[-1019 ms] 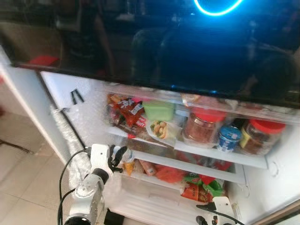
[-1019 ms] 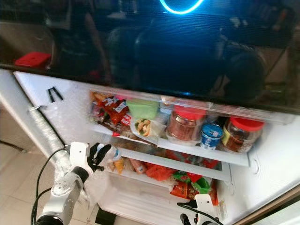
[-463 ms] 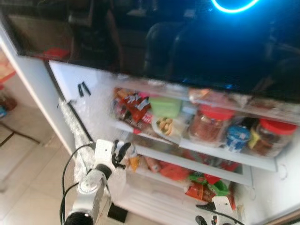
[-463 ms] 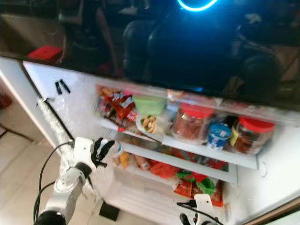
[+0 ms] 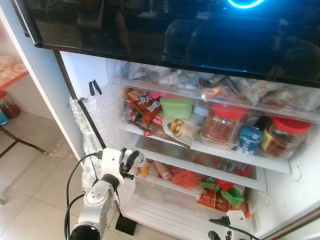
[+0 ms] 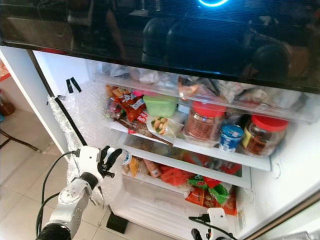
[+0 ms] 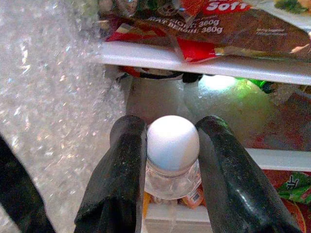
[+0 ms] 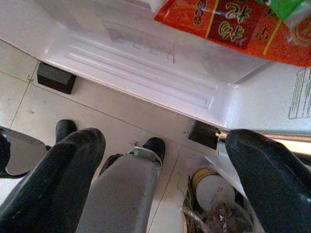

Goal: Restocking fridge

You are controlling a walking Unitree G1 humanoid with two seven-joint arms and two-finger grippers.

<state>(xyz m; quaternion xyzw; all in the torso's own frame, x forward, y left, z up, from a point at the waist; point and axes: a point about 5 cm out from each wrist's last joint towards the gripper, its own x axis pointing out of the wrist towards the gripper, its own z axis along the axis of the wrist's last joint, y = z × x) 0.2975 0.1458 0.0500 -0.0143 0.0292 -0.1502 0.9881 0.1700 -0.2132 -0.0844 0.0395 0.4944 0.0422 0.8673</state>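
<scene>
My left gripper (image 5: 129, 162) is shut on a small clear bottle with a white cap (image 7: 172, 143), one black finger (image 7: 121, 179) on each side of its neck. It holds the bottle (image 6: 125, 159) at the left end of the open fridge's lower shelf (image 5: 200, 174), just under the middle shelf (image 7: 194, 60) and beside the bubble-wrapped wall (image 7: 53, 97). My right gripper (image 8: 160, 150) hangs low at the fridge's bottom right, open with nothing between its fingers, over the tiled floor.
The middle shelf carries two red-lidded jars (image 5: 222, 125), a blue-and-white cup (image 5: 248, 140), a green tub (image 5: 176, 107) and red snack packets (image 5: 145, 110). Orange and green packets (image 5: 215, 197) lie on the lower shelf. A white bottom tray (image 5: 170, 212) sits below. Tiled floor (image 5: 30, 185) lies to the left.
The camera has tilted and shifted, bringing the top shelf into view. My left gripper keeps the bottle at the left end of the lower shelf; the right arm still hangs low.
</scene>
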